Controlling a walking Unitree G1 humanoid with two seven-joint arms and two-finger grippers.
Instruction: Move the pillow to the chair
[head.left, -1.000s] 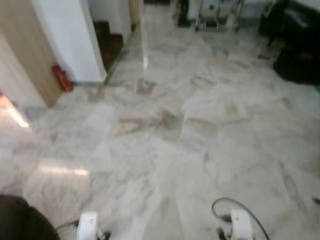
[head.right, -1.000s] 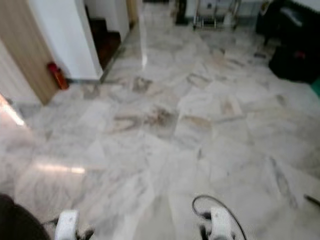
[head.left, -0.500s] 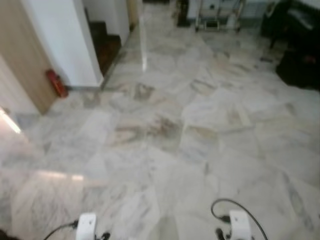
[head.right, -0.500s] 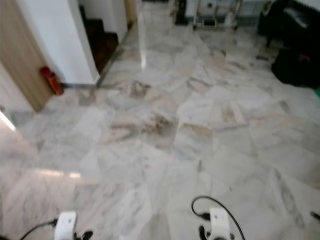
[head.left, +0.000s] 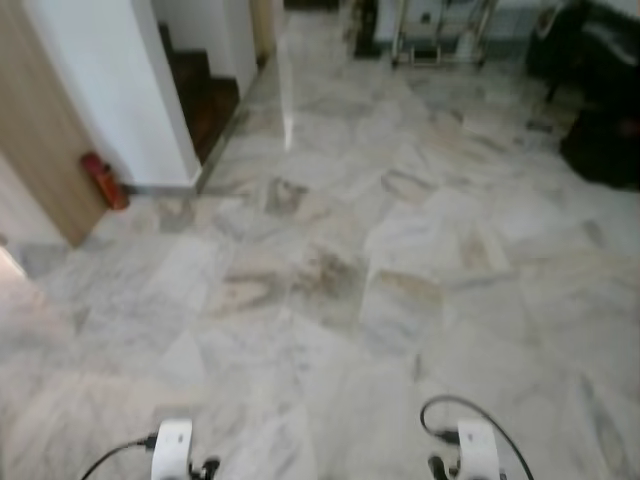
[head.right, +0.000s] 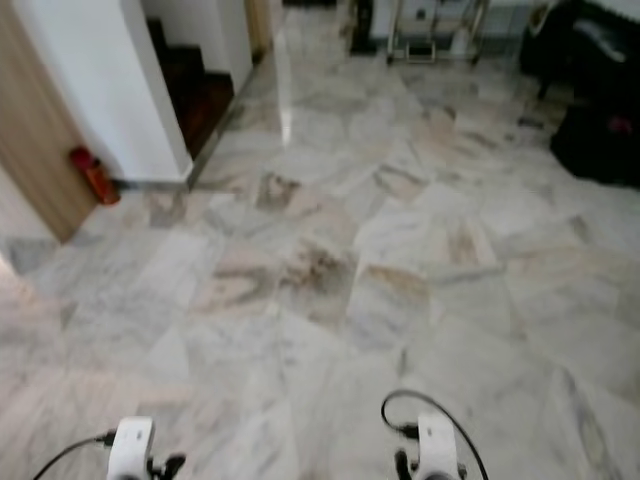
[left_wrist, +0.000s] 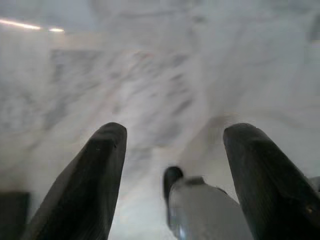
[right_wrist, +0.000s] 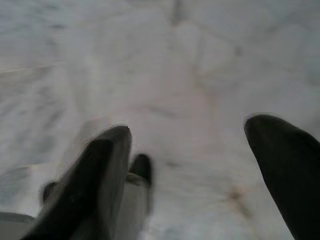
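Speaker one: Is there any writing, label, brand or number to read here?

Speaker two: None that can be read. The red fire extinguisher (head.left: 103, 181) by the wall is too blurred and small for any label to be made out.

The floor (head.left: 330, 270) is polished marble — grey-white slabs with brown veining, glossy enough to mirror a bright streak. A wood-grain panel (head.left: 40, 150) looks matt beside a smooth white painted wall (head.left: 110, 90). The fire extinguisher (head.left: 103, 180) is red, faintly shiny. The fingers (left_wrist: 85, 185) — smooth black, dull.
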